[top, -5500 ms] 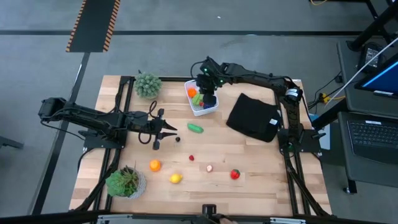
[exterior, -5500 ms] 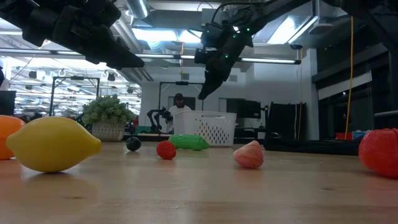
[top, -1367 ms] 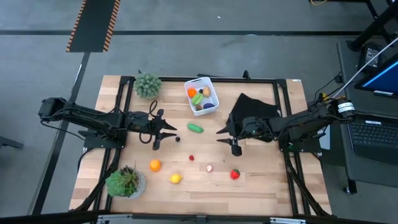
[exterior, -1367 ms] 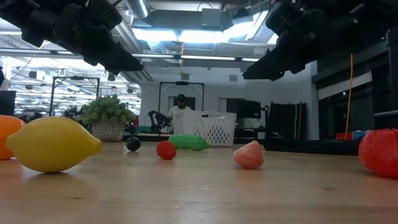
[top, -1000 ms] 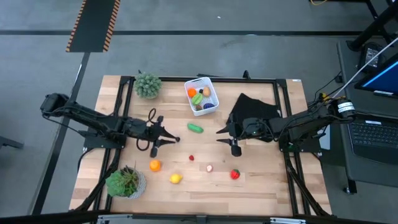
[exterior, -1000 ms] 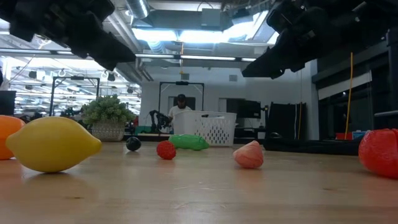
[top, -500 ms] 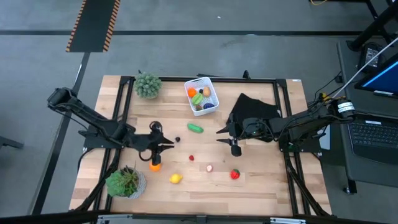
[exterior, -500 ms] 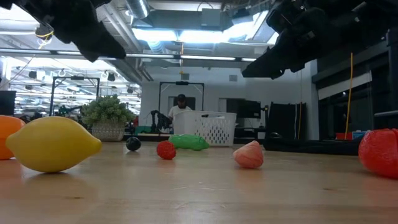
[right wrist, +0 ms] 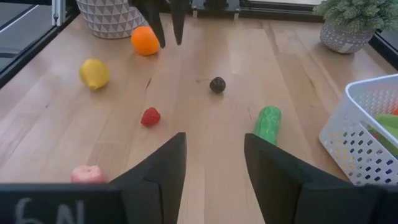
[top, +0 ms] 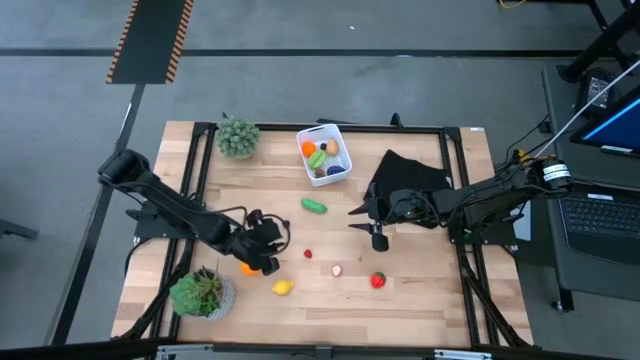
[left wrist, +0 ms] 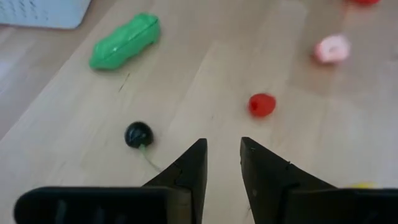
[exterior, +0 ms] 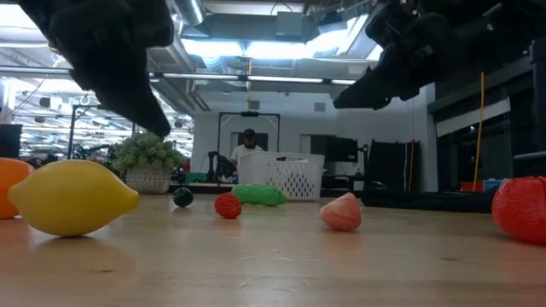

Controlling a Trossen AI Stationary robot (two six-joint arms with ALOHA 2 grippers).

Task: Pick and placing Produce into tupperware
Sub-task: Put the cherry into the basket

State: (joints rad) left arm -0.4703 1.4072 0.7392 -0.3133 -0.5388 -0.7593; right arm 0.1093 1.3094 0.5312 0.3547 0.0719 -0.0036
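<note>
The white tupperware (top: 324, 155) stands near the table's far edge with several produce pieces in it. On the wood lie a green vegetable (top: 314, 206), a dark cherry (left wrist: 138, 134), a small red berry (top: 308, 254), a pink piece (top: 336, 270), a red strawberry (top: 378, 281), a lemon (top: 283, 287) and an orange (top: 247, 268). My left gripper (top: 278, 240) hovers open, tipped down, above the table near the cherry and the red berry. Its fingers (left wrist: 200, 163) hold nothing. My right gripper (top: 352, 218) hangs open right of the green vegetable, in front of the black cloth.
Two potted plants stand at the far left (top: 237, 136) and near left (top: 203, 293) corners. A black folded cloth (top: 408, 185) lies right of the tub. A black frame (top: 300, 128) runs around the table. Bare wood stretches along the near edge.
My left gripper has swung from the table's left middle toward the near edge. It has dropped lower, tipped down, and ended near the cherry. The right arm has moved from over the tub to the front of the black cloth, and all the produce has stayed in place.
</note>
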